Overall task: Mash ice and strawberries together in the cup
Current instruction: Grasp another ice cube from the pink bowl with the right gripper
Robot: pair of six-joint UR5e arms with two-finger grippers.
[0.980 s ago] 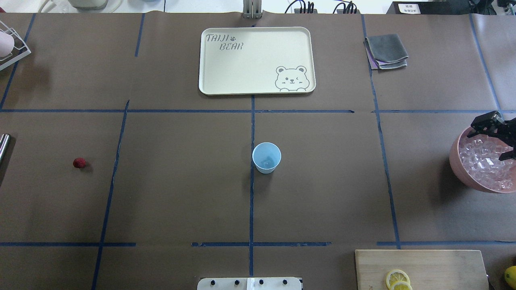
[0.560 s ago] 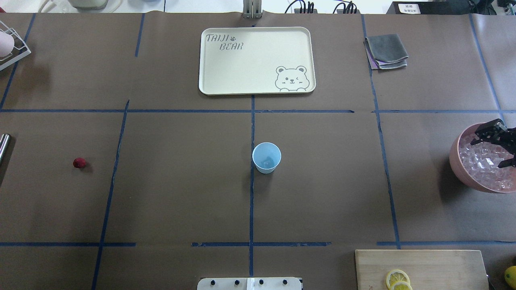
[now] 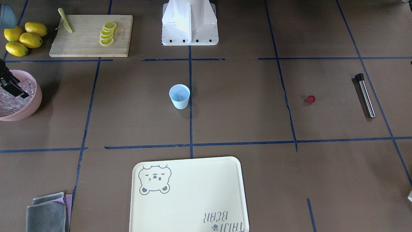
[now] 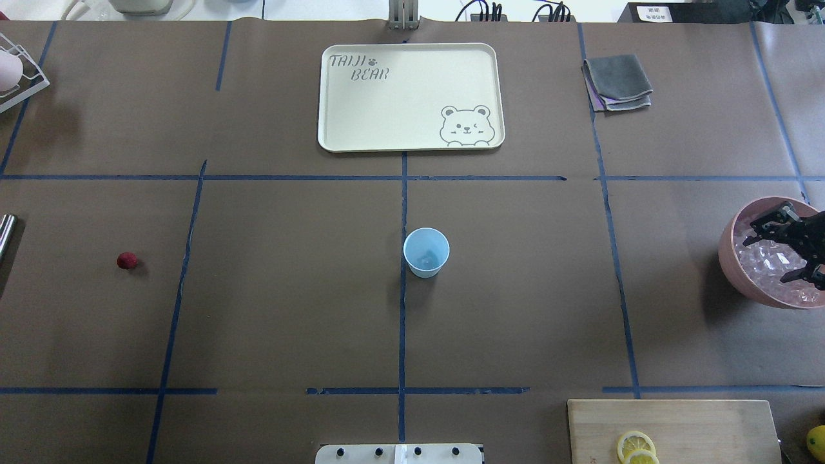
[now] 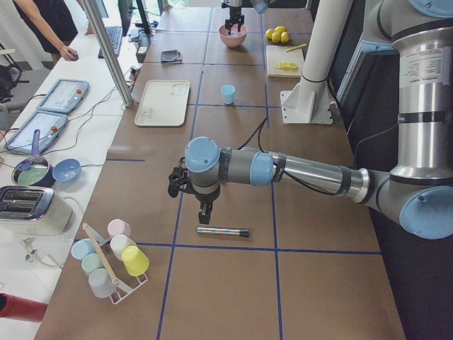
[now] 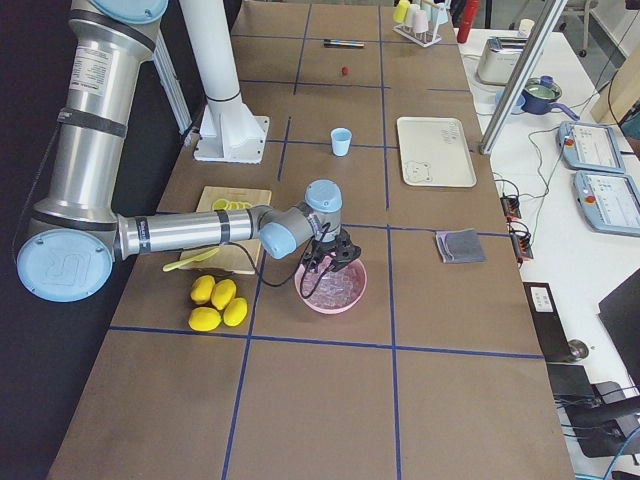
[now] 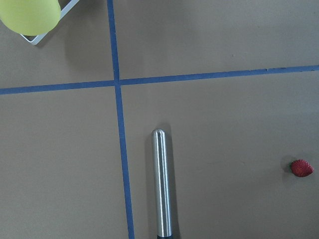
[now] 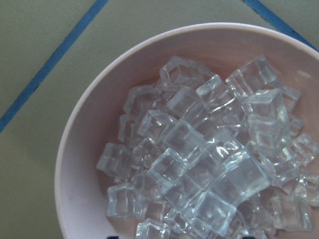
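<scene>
Overhead exterior view: where does the cup stand?

The pale blue cup (image 4: 426, 252) stands upright at the middle of the brown table (image 4: 290, 309), on a blue tape line. Something faint lies at its bottom; I cannot tell what.

And the ice?

The ice (image 8: 209, 164), clear cubes, is heaped in a pink bowl (image 4: 729, 258) at the table's right edge, well apart from the cup.

What about the right gripper?

The right gripper (image 4: 765, 258) hangs over that bowl with its two black fingers spread wide above the cubes. It holds nothing. Whether the tips touch the ice, I cannot tell. The right wrist view looks straight down onto the heap.

Where is the strawberry?

The single red strawberry (image 4: 127, 260) lies on the table's left side, well apart from the cup and near a steel muddler (image 3: 365, 95) with a black end.

And the left gripper?

The left gripper (image 5: 204, 212) shows only in the exterior left view, hanging high above the table. I cannot tell whether it is open or closed. The left wrist view looks down on the muddler, with the strawberry off to its right.

Anything else on the table?

A cream tray (image 4: 412, 96) with a bear drawing lies beyond the cup, and a folded grey cloth (image 4: 617, 80) to its right. Near the robot's base, a wooden board (image 3: 90, 35) carries lemon slices (image 3: 107, 33), with whole lemons (image 3: 24, 38) beside it. A rack of coloured cups (image 5: 110, 262) stands at the table's left end.
</scene>
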